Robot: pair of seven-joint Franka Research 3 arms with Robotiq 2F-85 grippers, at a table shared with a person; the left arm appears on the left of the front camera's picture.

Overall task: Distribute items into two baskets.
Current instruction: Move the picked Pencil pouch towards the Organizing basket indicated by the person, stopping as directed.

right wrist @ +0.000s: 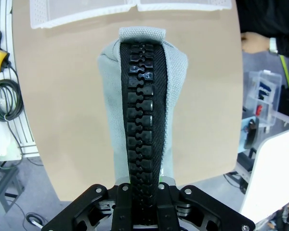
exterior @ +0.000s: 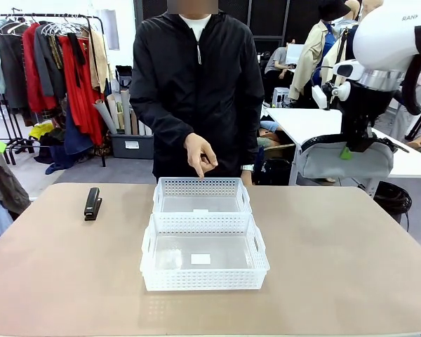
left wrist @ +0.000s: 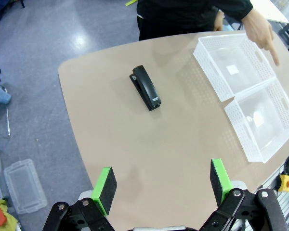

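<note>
The grey pouch (exterior: 323, 163) hangs high above the desk (exterior: 351, 267), clamped in the right claw (exterior: 346, 150), ready to carry. The person's hand (exterior: 200, 153) points, it seems, at the far basket (exterior: 200, 184). The left claw (left wrist: 161, 185) is wide apart high above the desk.

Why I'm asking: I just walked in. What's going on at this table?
The robot's right hand is shut on a grey pouch, held up in the air above the table's right side. Its left hand is open above the table, with a black stapler lying ahead of it. Two white baskets sit in the middle with nothing in them, and a person's hand points down at the far one.
</note>
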